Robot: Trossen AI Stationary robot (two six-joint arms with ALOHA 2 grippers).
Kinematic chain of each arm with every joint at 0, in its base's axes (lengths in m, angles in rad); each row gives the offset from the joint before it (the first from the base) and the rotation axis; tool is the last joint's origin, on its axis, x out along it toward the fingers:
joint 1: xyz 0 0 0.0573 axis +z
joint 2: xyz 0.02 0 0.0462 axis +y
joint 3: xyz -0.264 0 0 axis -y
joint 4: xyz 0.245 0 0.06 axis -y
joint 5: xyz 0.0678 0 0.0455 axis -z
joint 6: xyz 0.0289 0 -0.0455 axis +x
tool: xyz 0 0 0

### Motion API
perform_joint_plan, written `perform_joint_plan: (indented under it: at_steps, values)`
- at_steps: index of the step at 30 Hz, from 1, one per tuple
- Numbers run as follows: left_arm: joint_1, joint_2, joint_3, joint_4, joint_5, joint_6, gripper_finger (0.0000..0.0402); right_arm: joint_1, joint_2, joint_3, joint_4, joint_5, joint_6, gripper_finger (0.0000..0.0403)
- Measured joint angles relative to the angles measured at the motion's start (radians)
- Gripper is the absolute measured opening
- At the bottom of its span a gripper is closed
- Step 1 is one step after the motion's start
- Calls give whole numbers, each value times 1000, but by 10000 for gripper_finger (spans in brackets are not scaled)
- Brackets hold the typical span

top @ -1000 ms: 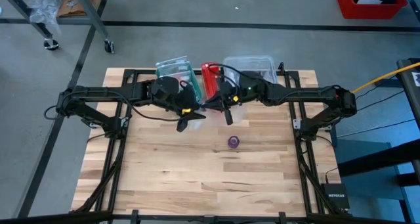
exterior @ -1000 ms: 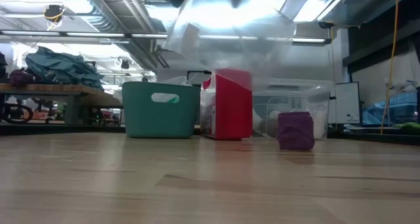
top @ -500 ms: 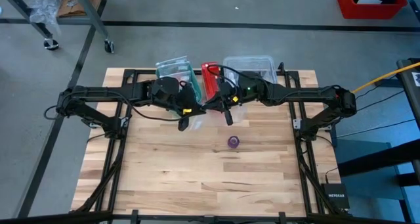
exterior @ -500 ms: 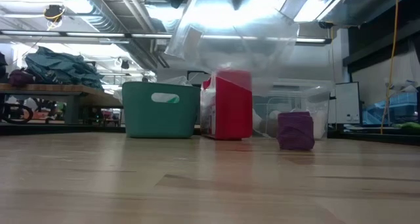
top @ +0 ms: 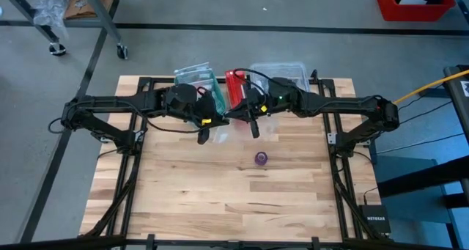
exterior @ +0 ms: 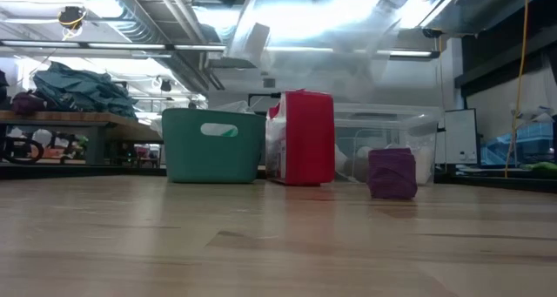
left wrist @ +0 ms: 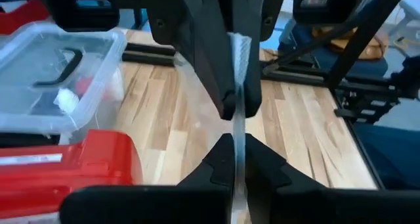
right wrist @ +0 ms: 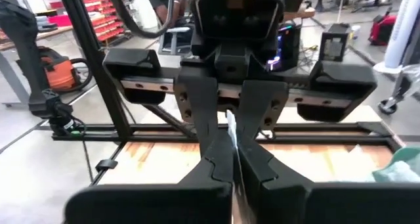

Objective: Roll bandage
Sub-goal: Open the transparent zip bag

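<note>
The purple bandage [top: 261, 158] is a small coiled roll standing on end on the bare wood, at the table's middle; no gripper touches it. In the low view the bandage [exterior: 392, 173] shows in front of the containers. Above the table's far middle, my left gripper [top: 204, 137] and my right gripper [top: 254, 131] face each other. Both are shut on a clear plastic bag [top: 230, 125] stretched between them. From table height the bag [exterior: 305, 49] shows as a hazy film high above the wood. My left gripper pinches a thin edge of the clear bag [left wrist: 237, 129] between its two fingers, coming level from the table's left side. The film runs straight on to the other gripper, clear of the table. My right gripper pinches the bag's opposite edge [right wrist: 231, 127] between its two fingers, coming from the table's right side. The bag is held in the air.
Along the far edge stand a teal basket [top: 193, 78], a red box [top: 235, 86] and a clear lidded tub [top: 281, 74]. The near half of the table around the bandage is bare wood [top: 220, 199].
My left gripper has shut its open fingers on the clear bag. The bag's slack lower part, which hung down toward the red box, has drawn upward and flatter between the two grippers. The bandage has not moved.
</note>
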Motion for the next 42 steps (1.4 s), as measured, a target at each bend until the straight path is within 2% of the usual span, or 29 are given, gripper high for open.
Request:
perform_joint_plan:
  at_steps: [5, 13, 21, 26, 32, 36, 42]
  values:
    - [-7, 1, -5, -42, 3, -13, 17, 0, -36, 27, -27, 55, -46, 0]
    - [-12, 2, -2, -35, 5, -14, 8, -1, -105, 31, -39, 126, -97, 0]
    - [-12, 5, -7, -59, 8, -18, 19, -1, -167, 31, -73, 214, -126, 0]
    - [-12, 4, -7, -55, 8, -18, 20, -1, -178, 31, -74, 221, -130, 0]
    - [-12, 6, -9, 29, 11, -15, 24, -3, -183, 32, -92, 227, -130, 0]
    - [-13, 6, -9, 108, 10, -10, 55, -3, -184, 33, -140, 220, -131, 0]
    - [-12, 6, -9, 153, -9, 29, 124, -2, -182, 33, -166, 119, -122, 0]
